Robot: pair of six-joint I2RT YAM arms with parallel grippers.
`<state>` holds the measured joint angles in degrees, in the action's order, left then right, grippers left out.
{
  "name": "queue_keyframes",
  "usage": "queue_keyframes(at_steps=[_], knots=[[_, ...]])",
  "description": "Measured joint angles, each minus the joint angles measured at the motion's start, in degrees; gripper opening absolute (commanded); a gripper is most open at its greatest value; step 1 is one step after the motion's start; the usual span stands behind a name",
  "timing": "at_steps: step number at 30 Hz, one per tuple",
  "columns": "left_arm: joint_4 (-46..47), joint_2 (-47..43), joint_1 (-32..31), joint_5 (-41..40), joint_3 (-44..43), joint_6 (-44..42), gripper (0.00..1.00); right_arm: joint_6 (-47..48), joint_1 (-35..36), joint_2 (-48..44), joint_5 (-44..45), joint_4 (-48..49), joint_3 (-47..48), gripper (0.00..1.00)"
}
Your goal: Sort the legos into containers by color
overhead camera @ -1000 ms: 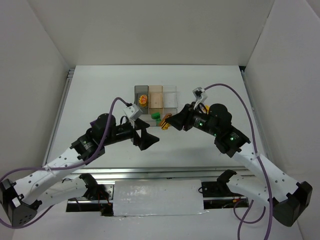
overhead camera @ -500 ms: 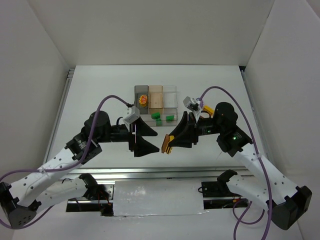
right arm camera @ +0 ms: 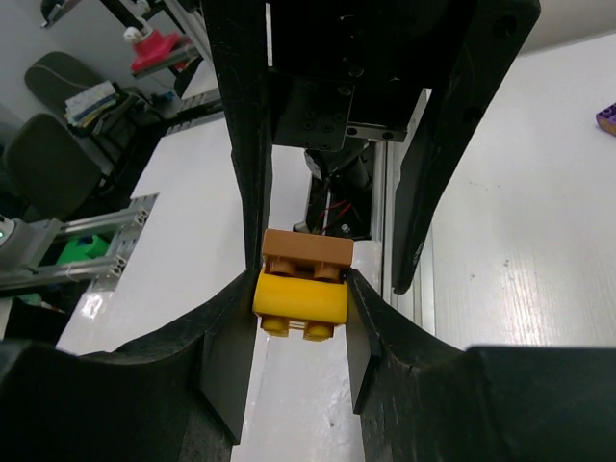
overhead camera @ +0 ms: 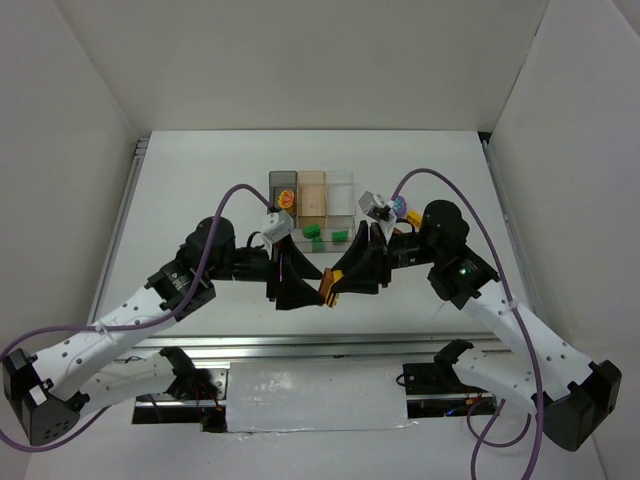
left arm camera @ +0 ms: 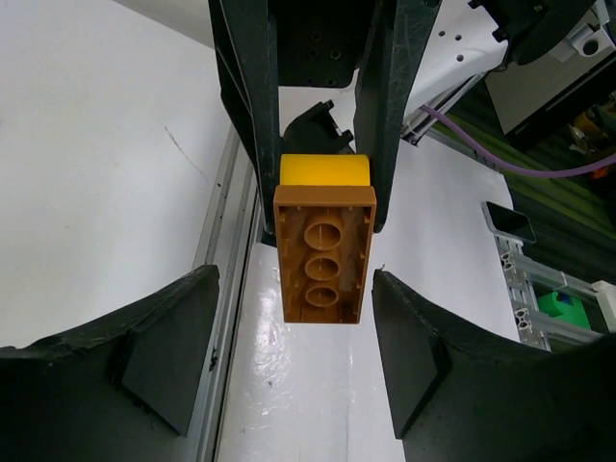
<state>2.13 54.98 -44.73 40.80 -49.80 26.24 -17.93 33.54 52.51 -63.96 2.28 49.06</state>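
Tray (overhead camera: 341, 192) of clear plastic sits beyond both jaws overhead. From the left wrist, the left gripper (left arm camera: 295, 291) stands open, its dark curved fingers flanking without touching the orange-brown brick (left arm camera: 323, 252), whose hollow underside shows three tubes. From the right wrist, the right gripper (right arm camera: 301, 306) clamps the glossy yellow brick (right arm camera: 289, 296) stacked against it.

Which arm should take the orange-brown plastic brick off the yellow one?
Left. The left gripper, open, flanks the orange-brown plastic brick; the right gripper is shut on the yellow plastic brick.
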Motion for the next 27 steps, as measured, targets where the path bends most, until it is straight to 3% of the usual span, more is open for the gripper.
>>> queue_keyframes(at_steps=[5, 8, 9, 11, 12, 13, 14, 16, 20, 23, 27], knots=[[0.94, 0.07, 0.00, 0.44, 0.00, 1.01, 0.66, 1.46, 1.18, 1.57, 1.73, -0.66, 1.38, 0.00], [1.29, 0.13, 0.00, 0.63, 0.00, 1.22, 0.44, 2.16, 1.62, 2.01, 2.54, -1.14, 1.68, 0.00], [1.46, 0.15, 0.00, 0.68, 0.00, 1.18, 0.26, 2.43, 1.77, 2.12, 2.78, -1.44, 1.81, 0.00], [1.31, 0.17, 0.04, 0.94, -0.02, 1.07, 0.10, 2.95, 1.90, 2.40, 3.13, -2.27, 2.21, 0.02], [1.31, 0.17, 0.13, 0.94, -0.02, 0.76, 0.00, 3.23, 1.90, 2.49, 3.30, -2.58, 2.36, 0.10], [1.22, 0.17, 0.17, 1.03, -0.02, 0.83, 0.00, 3.32, 1.90, 2.56, 3.30, -2.73, 2.38, 0.58], [1.07, 0.17, 0.17, 1.03, -0.02, 0.90, 0.00, 3.34, 1.97, 2.62, 3.26, -2.89, 2.38, 0.68], [1.16, 0.17, 0.15, 1.07, -0.02, 0.87, 0.00, 3.21, 2.12, 2.99, 3.17, -2.91, 2.38, 0.71], [1.18, -0.04, 0.11, 1.01, -0.02, 0.85, 0.00, 1.97, 2.12, 3.26, 2.75, -1.68, 1.99, 0.69], [1.16, -0.15, 0.04, 0.83, -0.02, 0.85, 0.00, 0.87, 2.19, 3.26, 2.47, -0.26, 1.60, 0.51], [0.83, -0.15, 0.07, 0.35, -0.02, 0.81, 0.00, -0.52, 2.38, 3.17, 2.93, 0.04, 1.09, 0.16]])
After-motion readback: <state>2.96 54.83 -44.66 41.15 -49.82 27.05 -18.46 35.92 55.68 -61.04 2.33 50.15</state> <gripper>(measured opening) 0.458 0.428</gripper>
